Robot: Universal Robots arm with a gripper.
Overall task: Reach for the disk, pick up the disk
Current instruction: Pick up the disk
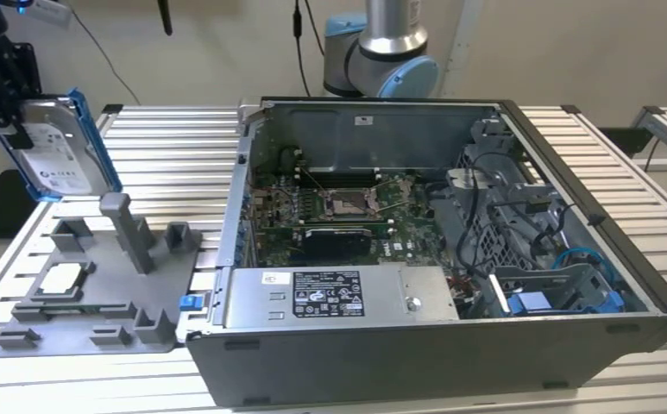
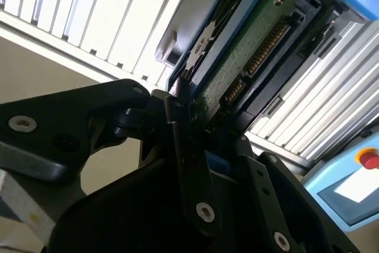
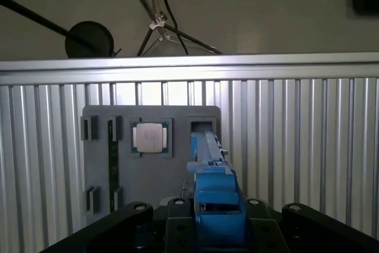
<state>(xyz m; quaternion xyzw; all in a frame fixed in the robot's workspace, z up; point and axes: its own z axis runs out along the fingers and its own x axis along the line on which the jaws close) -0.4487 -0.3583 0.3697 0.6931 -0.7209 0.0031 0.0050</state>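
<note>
The slatted metal table [image 1: 172, 138] carries everything. In the exterior view the open computer case [image 1: 425, 362] spreads from the centre out to 3 o'clock, with its motherboard [image 1: 333, 216] exposed. The grey plastic fixture [image 1: 80, 332] lies at 8 o'clock, just beside the case.

At 10 o'clock the disk [image 1: 63, 155] stands upright on edge in its blue bracket, label facing outward, over the fixture's far end. I cannot tell whether its lower edge is clear of the fixture.

My gripper [image 1: 16, 129] is pinched on the disk from above. In the second wrist view my fingers [image 2: 177, 122] clamp its edge beside the green circuit board [image 2: 249, 57].

In the first wrist view the small square chip [image 3: 149, 137] sits in its fixture pocket.
</note>
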